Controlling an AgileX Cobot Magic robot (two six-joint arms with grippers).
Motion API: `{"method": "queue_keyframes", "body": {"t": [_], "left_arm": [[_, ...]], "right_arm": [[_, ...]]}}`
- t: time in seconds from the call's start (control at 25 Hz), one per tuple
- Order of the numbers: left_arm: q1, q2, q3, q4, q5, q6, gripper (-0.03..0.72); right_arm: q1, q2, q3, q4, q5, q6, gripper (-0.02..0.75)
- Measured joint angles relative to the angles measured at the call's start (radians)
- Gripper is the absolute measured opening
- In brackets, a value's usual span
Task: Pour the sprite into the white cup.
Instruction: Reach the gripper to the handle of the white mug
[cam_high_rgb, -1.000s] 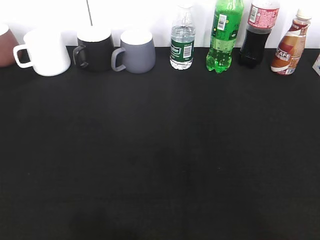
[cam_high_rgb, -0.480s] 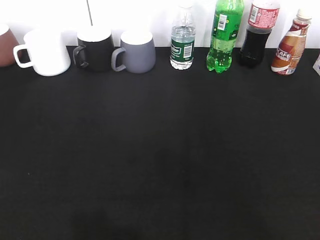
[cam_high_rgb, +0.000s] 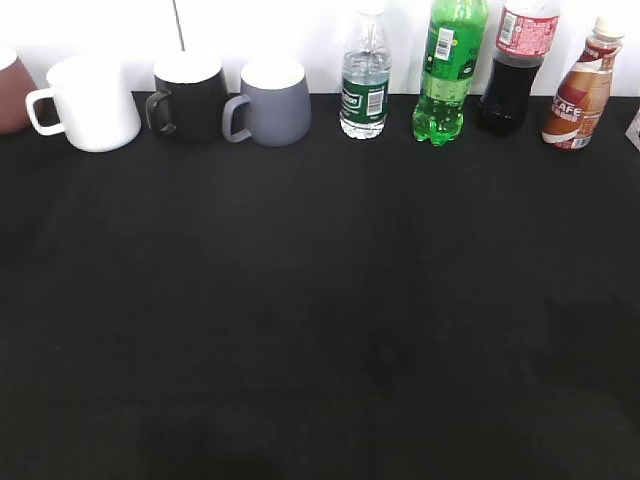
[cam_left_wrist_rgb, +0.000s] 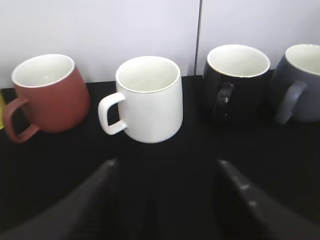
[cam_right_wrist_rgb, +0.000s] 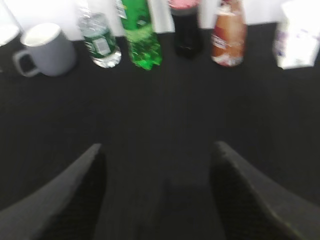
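- Left gripper: wide open, nothing held, hovering high just short of plain white ceramic mug w/ loop handle; mug centred betw. the two dark fingers, handle toward view-left.
- Right gripper: spread wide too, empty, well back from bottle row; wrist view blurred.
- Tall translucent bright-green plastic soda bottle w/ green label + white barcode patch: upright at far edge of black tabletop, left of right gripper's centreline. In ext. view, well apart from white mug at far left.
- Risk 1: wrong pick. Small clear water bottle just beside green one on one side, dark cola bottle on other; tight gaps, so wide jaws likely to clip or topple a neighbour.
- Risk 2: brown coffee bottle also in row; knock-on fall possible.
- Risk 3: left side crowded. Red-brown mug and black mug flank white mug, grey mug beyond; off-centre closing could nudge either.
- Risk 4: cap state unclear, bottle top out of frame; spill or no flow, hard to judge.
- Risk 5: long carry across table before pouring; slick round plastic may slip if gripped off-centre.
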Motion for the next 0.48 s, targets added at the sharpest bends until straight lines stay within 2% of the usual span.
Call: {"method": "queue_keyframes", "body": {"t": [0.08, 0.16, 0.24, 0.36, 0.48], "left_arm": [[0.000, 0.112, 0.000, 0.051, -0.097, 0.000, 0.504], [0.000, 0.195, 0.003, 0.065, -0.187, 0.000, 0.414], [0.000, 0.213, 0.068, 0.056, -0.377, 0.000, 0.323], [0.000, 0.290, 0.238, 0.051, -0.639, 0.000, 0.300], [0.000, 0.452, 0.268, 0.051, -0.846, -0.004, 0.298]], "right_arm": [[0.000, 0.001, 0.000, 0.007, -0.005, -0.014, 0.484], [0.000, 0.001, 0.000, 0.007, -0.006, -0.018, 0.484], [0.000, 0.001, 0.000, 0.007, -0.005, -0.030, 0.484], [0.000, 0.001, 0.000, 0.008, -0.005, -0.038, 0.484], [0.000, 0.001, 0.000, 0.008, -0.005, -0.039, 0.480]]}}
